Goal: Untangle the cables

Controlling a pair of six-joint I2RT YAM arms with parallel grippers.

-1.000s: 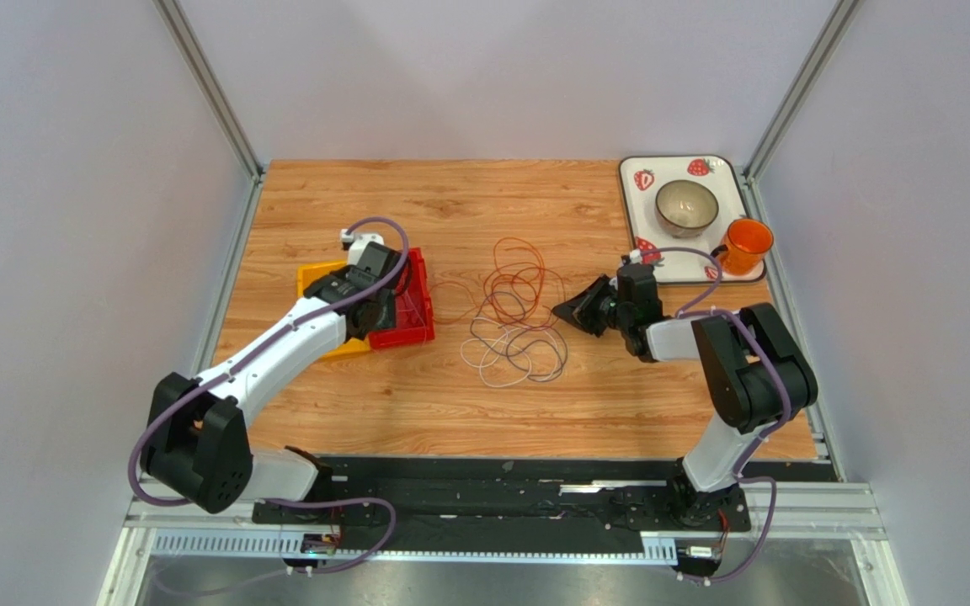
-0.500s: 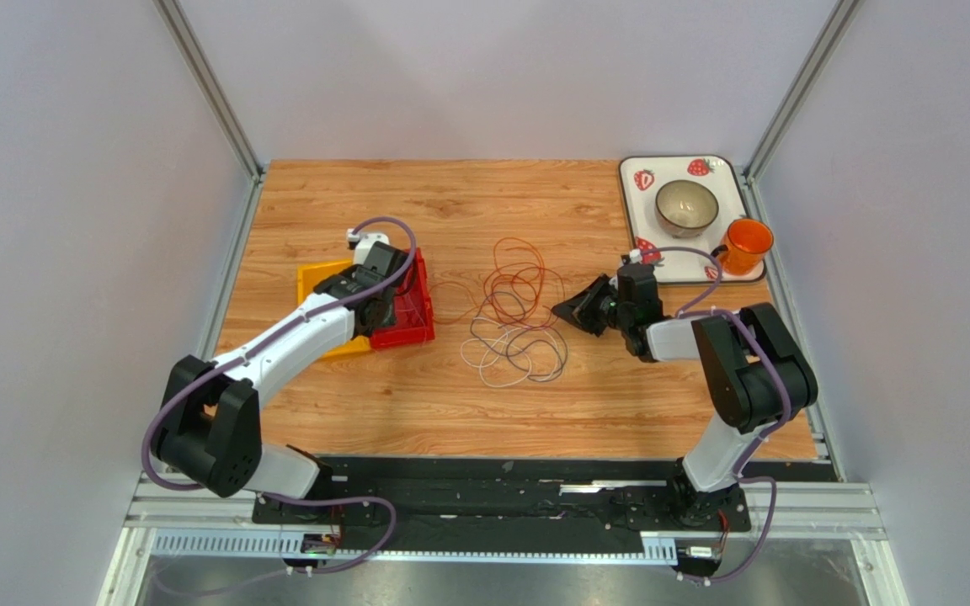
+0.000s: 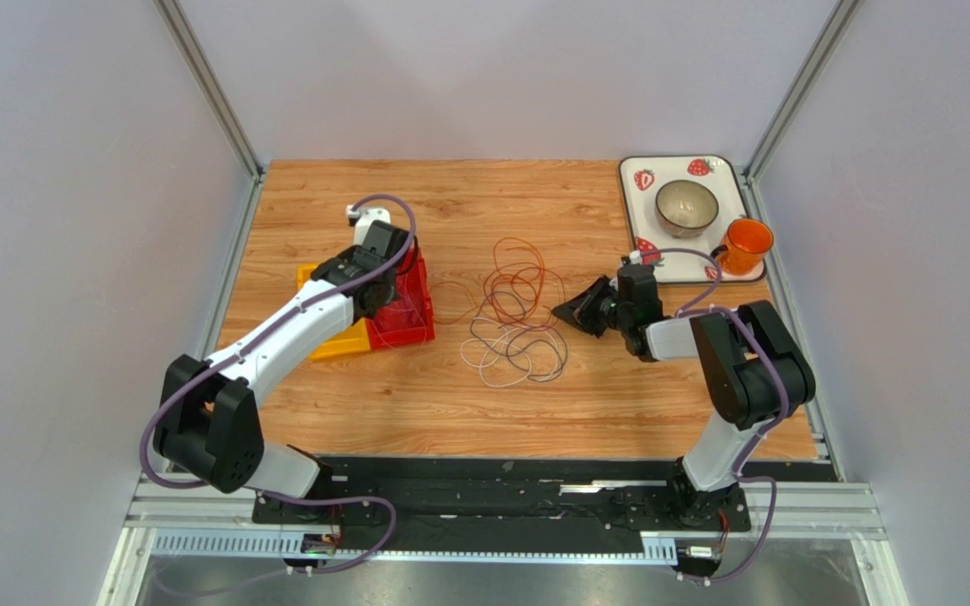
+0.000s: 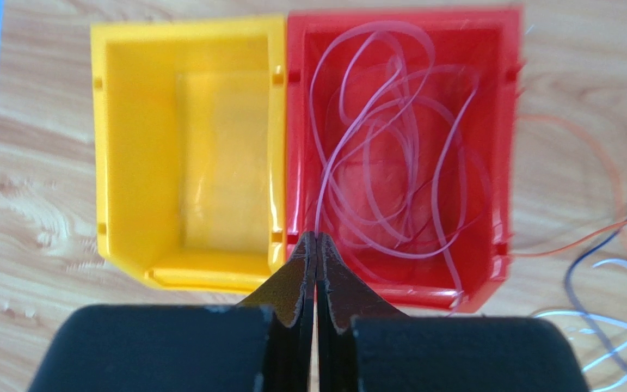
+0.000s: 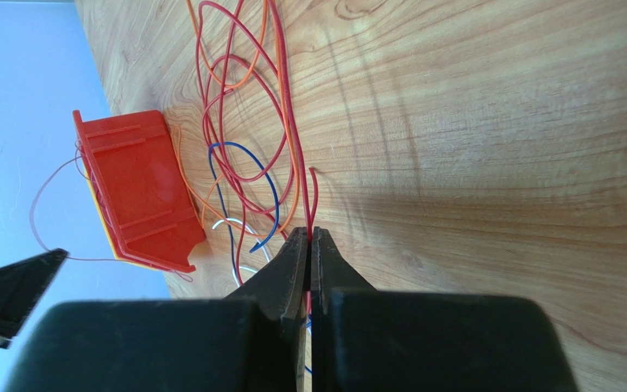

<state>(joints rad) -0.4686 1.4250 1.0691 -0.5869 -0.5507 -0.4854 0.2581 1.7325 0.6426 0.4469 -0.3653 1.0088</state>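
**Red bin (image 4: 506, 163) holds blurred pale cable (image 4: 398, 147)**

Left pincer (image 4: 315, 245) is shut, seemingly nipping that cable; the contact is hard to make out. Yellow bin (image 4: 129, 147) touches the red one. Right pincer (image 5: 309, 241) clamps red cable (image 5: 292, 147). Other cables (image 3: 515, 316) lie tangled on the table (image 3: 452, 404).

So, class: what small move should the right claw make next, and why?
Probably draw back slowly, away from the pile. The right claw is shut on a red wire whose loops lie tangled with an orange wire and a blue wire on the table.
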